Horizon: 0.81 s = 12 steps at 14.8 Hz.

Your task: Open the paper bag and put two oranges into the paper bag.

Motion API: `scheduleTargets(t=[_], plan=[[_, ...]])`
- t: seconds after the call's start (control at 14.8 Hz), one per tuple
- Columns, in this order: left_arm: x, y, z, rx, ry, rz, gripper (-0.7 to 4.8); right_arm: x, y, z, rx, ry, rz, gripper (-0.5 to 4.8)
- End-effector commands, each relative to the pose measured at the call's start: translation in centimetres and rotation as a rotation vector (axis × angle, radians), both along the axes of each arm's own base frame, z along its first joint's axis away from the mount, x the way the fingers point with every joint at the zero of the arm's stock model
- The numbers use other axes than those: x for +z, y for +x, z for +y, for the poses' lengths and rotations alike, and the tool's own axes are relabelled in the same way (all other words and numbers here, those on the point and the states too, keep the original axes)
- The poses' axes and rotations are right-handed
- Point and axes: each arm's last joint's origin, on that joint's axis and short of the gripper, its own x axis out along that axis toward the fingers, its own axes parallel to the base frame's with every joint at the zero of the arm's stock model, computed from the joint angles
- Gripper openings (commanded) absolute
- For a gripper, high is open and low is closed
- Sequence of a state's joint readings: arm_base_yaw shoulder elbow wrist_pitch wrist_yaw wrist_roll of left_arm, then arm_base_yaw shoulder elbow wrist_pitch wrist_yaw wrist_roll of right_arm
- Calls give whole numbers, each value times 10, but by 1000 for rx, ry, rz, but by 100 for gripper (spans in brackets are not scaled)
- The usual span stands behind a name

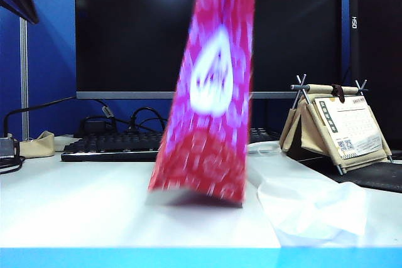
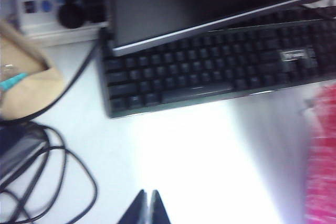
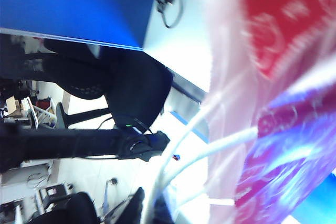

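Tall red paper bag with white animal outlines (image 1: 210,111): tilted, one bottom edge on the white table (image 1: 81,205), motion-blurred.
Right gripper (image 3: 149,211): at the bag's top, pinched shut on its white cord handles (image 3: 210,150).
Left gripper (image 2: 147,208): closed, empty, left of the bag.
Progress: bag unopened; no oranges visible.
Surroundings: black keyboard (image 1: 113,145) behind the bag; translucent white plastic bag (image 1: 311,205), desk calendar (image 1: 342,127) to its right.
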<state>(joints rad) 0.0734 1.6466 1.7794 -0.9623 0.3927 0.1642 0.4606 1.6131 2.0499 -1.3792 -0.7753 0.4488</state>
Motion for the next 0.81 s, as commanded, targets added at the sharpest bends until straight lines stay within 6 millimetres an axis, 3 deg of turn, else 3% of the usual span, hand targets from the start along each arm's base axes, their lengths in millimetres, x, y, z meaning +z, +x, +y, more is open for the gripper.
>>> scheduleTargets(t=[0.07,0.34,0.4,0.47,0.54,0.81], plan=[[3,-1,0,-8,-11,-14,21,-8,14,8,16,4,0,-6],[3,-1,0,-7,-13,-14,20,-13,39,17,35,114,-23,9],[3,-1,0,-7,-13,-14,21,-13,43,17,23,127,-19,52],[3,-1,0,-7,-13,-14,20,-13,50,11,-11,152,-9,130],[3,-1,0,-7,-13,-14,20,-13,55,12,-24,164,-7,160],[3,-1,0,-7,-13,-17,21,-10,65,2,-56,201,-36,212]])
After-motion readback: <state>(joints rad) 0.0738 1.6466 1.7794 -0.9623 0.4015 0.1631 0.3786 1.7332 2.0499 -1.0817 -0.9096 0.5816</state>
